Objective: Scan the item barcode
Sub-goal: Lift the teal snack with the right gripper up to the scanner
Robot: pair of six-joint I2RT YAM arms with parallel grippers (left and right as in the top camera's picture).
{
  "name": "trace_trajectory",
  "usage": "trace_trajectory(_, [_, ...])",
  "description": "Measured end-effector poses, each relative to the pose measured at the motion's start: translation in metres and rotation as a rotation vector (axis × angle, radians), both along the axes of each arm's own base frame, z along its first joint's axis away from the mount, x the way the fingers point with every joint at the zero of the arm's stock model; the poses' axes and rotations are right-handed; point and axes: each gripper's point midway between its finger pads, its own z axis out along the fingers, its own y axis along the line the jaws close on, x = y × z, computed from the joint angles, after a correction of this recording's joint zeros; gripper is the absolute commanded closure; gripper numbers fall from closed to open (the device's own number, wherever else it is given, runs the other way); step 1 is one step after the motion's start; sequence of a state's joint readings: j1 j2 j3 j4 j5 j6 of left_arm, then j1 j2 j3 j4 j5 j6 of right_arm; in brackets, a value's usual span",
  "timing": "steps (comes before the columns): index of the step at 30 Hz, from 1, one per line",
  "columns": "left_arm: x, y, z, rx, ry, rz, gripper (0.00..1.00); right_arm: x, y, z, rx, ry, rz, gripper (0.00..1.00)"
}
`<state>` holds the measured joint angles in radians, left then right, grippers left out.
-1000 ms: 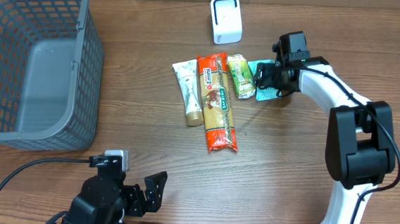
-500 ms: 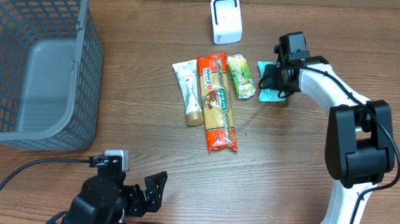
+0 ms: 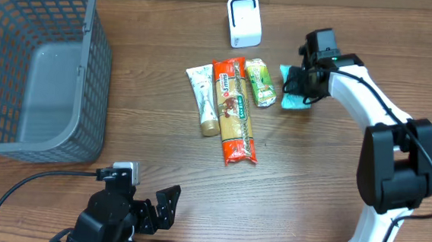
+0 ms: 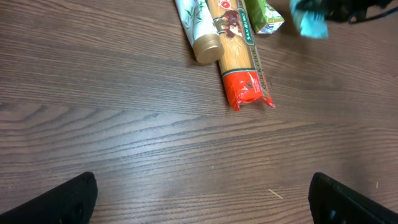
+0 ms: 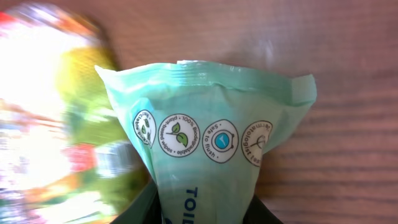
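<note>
1. Between the right fingers point(image 5: 144, 208), closed on its lower end, is the teal pouch point(image 5: 205, 124), pinched narrow there.
2. It sits just right of the green pack point(image 3: 260, 82).
3. Left of that lie the pasta point(image 3: 234, 111) and tube point(image 3: 204, 97), side by side on the table point(image 3: 311, 181).
4. Beyond them stands the scanner point(image 3: 244, 21), apart.
5. Left fingers point(image 4: 62, 202) are spread wide, holding nothing; the basket point(image 3: 90, 66) is far left.

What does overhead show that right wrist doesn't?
Only overhead: the gray basket, white scanner, tube and pasta pack.
Only right wrist: the round printed icons on the teal pouch, which is pinched in the right pincer.
Both: the teal pouch, the green packet beside it (blurred up close) and the wooden table.
</note>
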<state>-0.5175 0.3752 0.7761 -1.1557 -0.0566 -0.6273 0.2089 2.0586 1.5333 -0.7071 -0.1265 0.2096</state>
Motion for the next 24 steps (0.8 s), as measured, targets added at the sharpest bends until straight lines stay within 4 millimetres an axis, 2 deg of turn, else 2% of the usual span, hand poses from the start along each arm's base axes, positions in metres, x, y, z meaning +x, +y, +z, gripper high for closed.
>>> trace_trajectory(3, [0.000,0.000,0.000,0.000,0.000,0.000,0.00,0.018,0.020,0.028,0.110,-0.108,0.042,0.78])
trace_trajectory(6, [0.000,0.000,0.000,0.000,0.000,0.000,0.00,0.044,0.042,0.067,0.240,-0.272,0.096,0.77])
trace_trajectory(10, [0.000,0.000,0.000,0.000,0.000,0.000,0.00,0.064,0.059,0.103,0.330,-0.421,0.137,0.77])
trace_trajectory(16, [0.000,0.000,0.000,0.000,0.000,0.000,0.00,0.077,0.079,0.128,0.344,-0.551,0.163,0.77])
trace_trajectory(22, [0.000,0.000,0.000,0.000,0.000,0.000,0.00,0.091,0.109,0.164,0.367,-0.741,0.189,0.79])
trace_trajectory(24, [0.000,0.000,0.000,0.000,0.000,0.000,0.00,0.093,0.117,0.170,0.385,-0.774,0.198,0.81])
